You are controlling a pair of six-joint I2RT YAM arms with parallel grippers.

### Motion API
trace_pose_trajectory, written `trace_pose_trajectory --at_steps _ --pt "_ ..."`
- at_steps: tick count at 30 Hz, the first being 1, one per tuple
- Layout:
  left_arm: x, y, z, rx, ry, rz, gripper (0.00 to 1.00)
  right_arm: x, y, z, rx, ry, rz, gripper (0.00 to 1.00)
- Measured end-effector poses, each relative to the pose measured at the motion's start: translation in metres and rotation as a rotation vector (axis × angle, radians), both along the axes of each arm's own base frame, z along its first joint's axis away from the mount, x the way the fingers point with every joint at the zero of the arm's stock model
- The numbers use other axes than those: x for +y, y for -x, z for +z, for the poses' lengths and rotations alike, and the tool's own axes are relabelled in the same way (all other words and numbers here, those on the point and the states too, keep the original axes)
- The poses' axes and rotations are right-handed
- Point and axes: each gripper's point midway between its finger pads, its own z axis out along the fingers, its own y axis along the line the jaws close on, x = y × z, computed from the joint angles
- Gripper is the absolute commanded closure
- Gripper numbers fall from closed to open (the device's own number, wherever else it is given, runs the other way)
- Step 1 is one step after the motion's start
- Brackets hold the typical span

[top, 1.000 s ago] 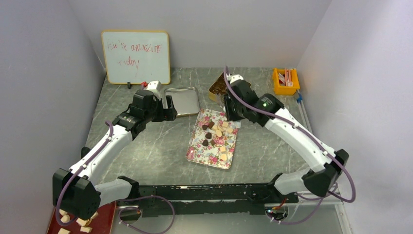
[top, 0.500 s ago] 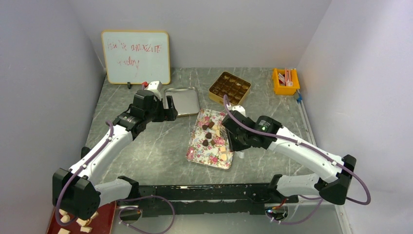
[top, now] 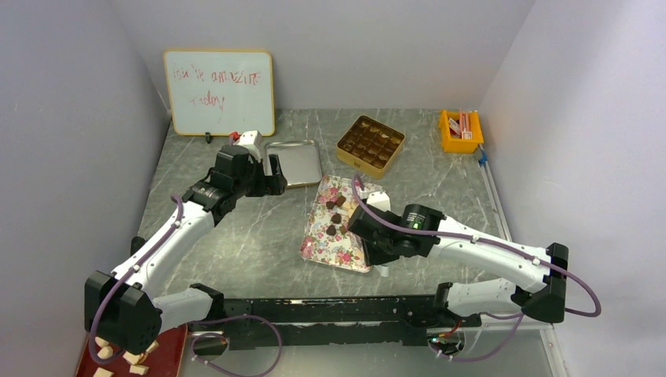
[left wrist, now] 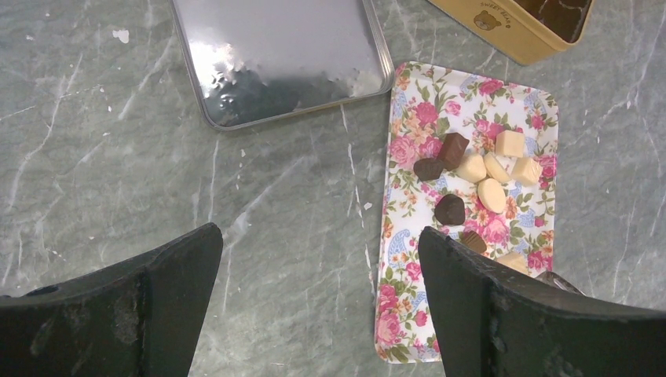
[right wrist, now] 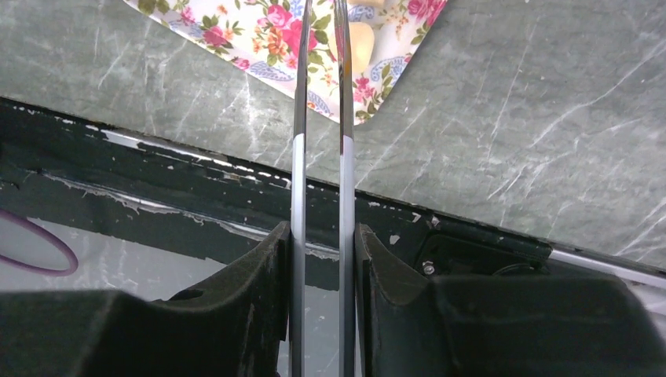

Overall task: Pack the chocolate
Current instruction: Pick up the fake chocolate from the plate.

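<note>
The chocolate lies as small dark, tan and cream pieces on a floral tray; in the left wrist view a dark piece sits beside cream ones. My right gripper is shut on metal tongs. Their tips reach over the tray's near corner beside a cream piece. My left gripper hangs open over bare table left of the floral tray, holding nothing. A gold compartment tin stands behind the tray.
A silver metal tray lies left of the tin. A whiteboard leans on the back wall and an orange bin stands at the back right. The black base rail runs along the near edge. A red tray with beige chunks sits at the bottom left.
My right arm has swung back from the gold tin to the near end of the floral tray, tongs still in its grip. The left arm has not moved.
</note>
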Motion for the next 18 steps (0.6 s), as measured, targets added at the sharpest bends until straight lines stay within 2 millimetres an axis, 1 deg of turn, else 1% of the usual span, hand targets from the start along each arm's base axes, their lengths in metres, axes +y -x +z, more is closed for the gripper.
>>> trace_pose_trajectory --at_steps 7,12,18 --pt "-0.0009 0.0004 0.0000 0.000 0.000 -0.003 0.00 -0.0042 0.0068 -0.0023 0.000 0.022 -0.030 0.68" --pt "-0.0015 0.0007 0.0001 0.000 0.000 -0.005 0.00 -0.0070 0.0065 -0.0040 -0.005 0.040 -0.054 0.62" --pt "-0.0016 0.0007 0.0001 0.000 0.000 -0.006 0.00 -0.0077 0.0071 -0.0064 -0.002 0.044 -0.067 0.60"
